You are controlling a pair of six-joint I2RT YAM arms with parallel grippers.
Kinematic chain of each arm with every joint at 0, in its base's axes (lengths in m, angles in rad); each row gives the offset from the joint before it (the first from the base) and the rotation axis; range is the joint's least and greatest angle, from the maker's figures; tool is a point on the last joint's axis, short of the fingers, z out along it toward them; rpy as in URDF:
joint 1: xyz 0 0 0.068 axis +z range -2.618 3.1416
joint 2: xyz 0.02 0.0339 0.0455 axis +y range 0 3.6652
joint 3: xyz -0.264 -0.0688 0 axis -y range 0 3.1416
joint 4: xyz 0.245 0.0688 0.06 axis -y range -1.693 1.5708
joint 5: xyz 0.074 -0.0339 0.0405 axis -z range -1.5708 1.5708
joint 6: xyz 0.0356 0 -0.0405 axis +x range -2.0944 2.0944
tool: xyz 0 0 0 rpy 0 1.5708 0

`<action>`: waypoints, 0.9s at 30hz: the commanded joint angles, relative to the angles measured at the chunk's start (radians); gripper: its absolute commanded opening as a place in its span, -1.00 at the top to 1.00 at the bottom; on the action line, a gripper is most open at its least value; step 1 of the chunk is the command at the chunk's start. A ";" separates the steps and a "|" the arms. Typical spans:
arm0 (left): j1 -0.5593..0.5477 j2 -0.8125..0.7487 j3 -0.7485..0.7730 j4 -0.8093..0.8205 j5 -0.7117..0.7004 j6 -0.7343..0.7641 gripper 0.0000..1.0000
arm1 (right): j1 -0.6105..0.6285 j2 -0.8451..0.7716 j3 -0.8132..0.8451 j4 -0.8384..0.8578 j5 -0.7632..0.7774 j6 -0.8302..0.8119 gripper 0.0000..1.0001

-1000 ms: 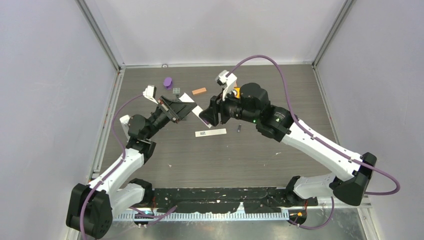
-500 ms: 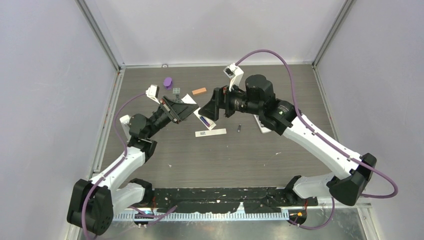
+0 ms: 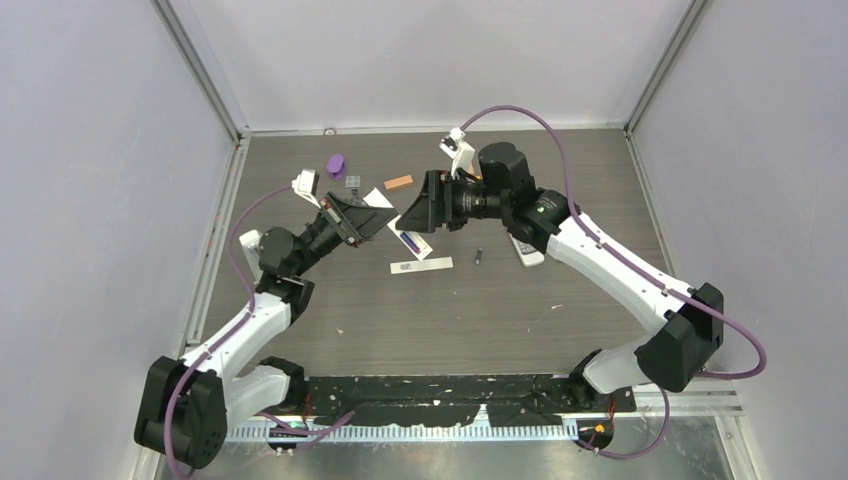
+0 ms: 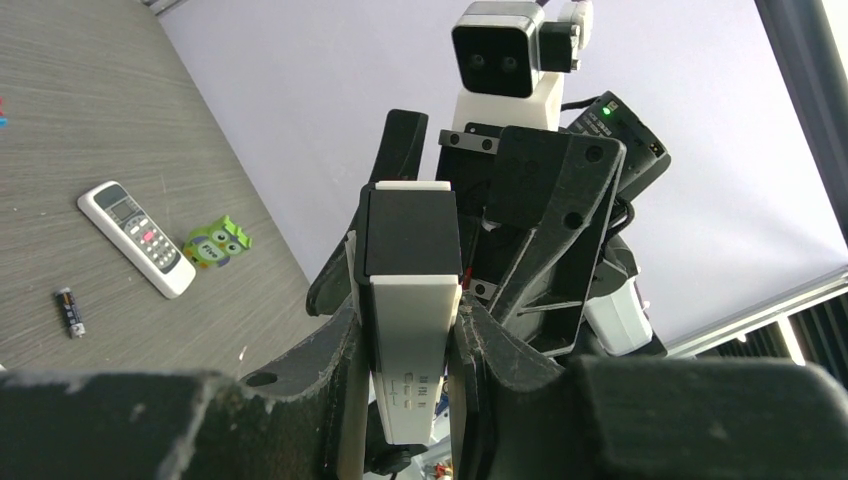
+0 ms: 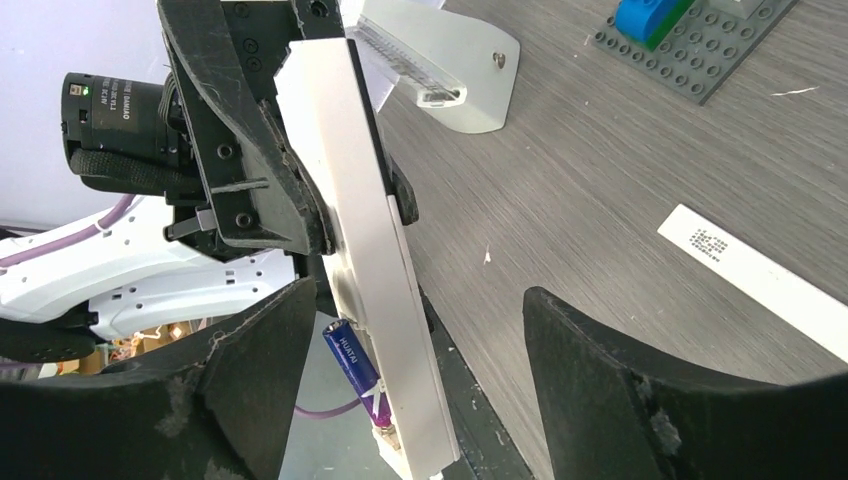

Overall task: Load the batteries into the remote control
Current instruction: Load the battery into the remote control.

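Observation:
My left gripper (image 3: 362, 217) is shut on a white remote control (image 3: 397, 232) and holds it tilted above the table; in the left wrist view the remote (image 4: 410, 290) stands clamped between my jaws (image 4: 405, 350). A blue-purple battery (image 5: 355, 368) lies in the remote's (image 5: 360, 240) open end, partly sticking out, and it also shows in the top view (image 3: 408, 241). My right gripper (image 5: 420, 370) is open with its jaws either side of the remote, touching nothing; in the top view it (image 3: 418, 213) faces the left gripper. A dark battery (image 3: 478, 257) lies on the table and shows in the left wrist view (image 4: 68, 311).
A second white remote (image 3: 526, 252) lies under the right arm beside a green owl toy (image 4: 216, 241). A white strip (image 3: 421, 265) lies below the grippers. An orange block (image 3: 398, 182), a purple object (image 3: 336, 164) and a grey studded plate (image 3: 352, 181) lie at the back.
My right gripper has opened wider and turned at the remote's end. The battery now shows in the remote. The left gripper has barely moved.

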 commanded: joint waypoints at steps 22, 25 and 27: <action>0.003 0.008 0.053 0.083 -0.002 0.026 1.00 | -0.027 0.028 -0.042 0.102 -0.119 0.087 -0.35; 0.004 0.009 0.053 0.088 -0.014 0.009 1.00 | -0.028 0.028 -0.047 0.108 -0.130 0.084 -0.34; 0.006 0.008 0.058 0.102 -0.024 -0.003 1.00 | -0.027 0.025 -0.050 0.110 -0.131 0.082 -0.33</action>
